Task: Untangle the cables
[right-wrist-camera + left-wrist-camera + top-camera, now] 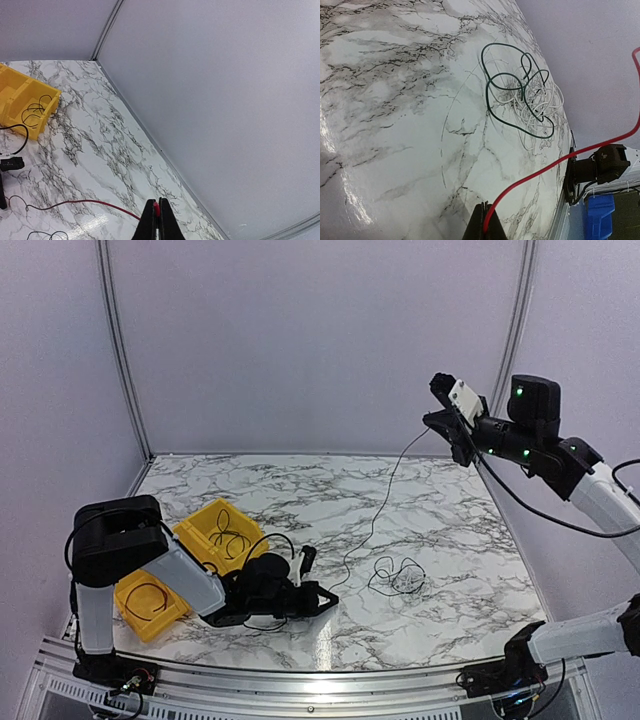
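The left tool [486,226] sits low over the tabletop [300,490] by the near edge, left of middle, its fingers pressed together on one end of a red cable [580,152]. The right tool [157,214] is raised high above the far right corner, likewise pinching the other end. Between them the red cable runs in a long slack line, lying on the marble for part of its way, then rising to the right tool. The tangle [525,97] of dark and pale wires lies close to the near edge, right of middle. In the left wrist view the red cable passes beside it without touching, so this strand looks drawn out already. The step in hand appears to be carrying the freed cable clear and putting it away, probably in the yellow bin [47,117] at the near left corner. To do it well, hold both pinches firm, since so thin a wire could slip from between the fingers. Bring the right tool down and across toward the left on a path along the far side of the tangle, so the sagging middle does not sweep over the heap and catch a loop. Move slowly enough that the slack gathers gently, and let go while the cable is still outside the bin, the left end first, then the other
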`<state>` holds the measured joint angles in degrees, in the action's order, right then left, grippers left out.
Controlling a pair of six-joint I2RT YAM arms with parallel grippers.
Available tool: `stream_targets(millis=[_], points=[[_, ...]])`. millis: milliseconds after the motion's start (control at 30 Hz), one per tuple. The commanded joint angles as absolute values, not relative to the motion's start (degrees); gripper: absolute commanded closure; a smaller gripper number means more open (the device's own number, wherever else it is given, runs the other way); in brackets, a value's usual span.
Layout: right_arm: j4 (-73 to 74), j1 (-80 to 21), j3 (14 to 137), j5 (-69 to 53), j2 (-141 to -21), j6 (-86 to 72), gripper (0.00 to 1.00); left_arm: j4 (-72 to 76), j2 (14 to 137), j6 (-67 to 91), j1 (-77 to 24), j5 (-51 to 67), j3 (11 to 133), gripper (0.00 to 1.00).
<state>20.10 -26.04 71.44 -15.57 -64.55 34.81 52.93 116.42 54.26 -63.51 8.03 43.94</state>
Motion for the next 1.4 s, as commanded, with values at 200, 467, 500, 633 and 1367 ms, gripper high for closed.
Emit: stream_targets(millis=[200, 467, 500, 633, 1367], points=[[15.1, -23.5, 78.1, -2.2, -65.4, 28.6, 1.0, 52.9, 117.7, 56.0, -64.7, 7.1, 41.2, 1.0], [15.1, -22.2, 81.5, -0.2, -65.7, 27.3, 1.0, 54.2, 118.1, 56.9, -64.8, 6.8, 40.2, 1.0], [15.2, -22.2, 81.4, -0.3, -65.6, 27.1, 1.0, 54.3, 118.1, 57.0, -64.8, 6.8, 40.0, 1.0], [16.1, -22.0, 78.5, -6.3, -65.3, 27.7, 1.0, 54.7, 117.3, 55.4, -64.8, 7.2, 39.4, 1.0], [24.2, -30.5, 60.5, -41.0, -65.5, 33.5, 1.0, 51.4, 97.6, 33.8, -68.7, -5.1, 39.9, 0.36]])
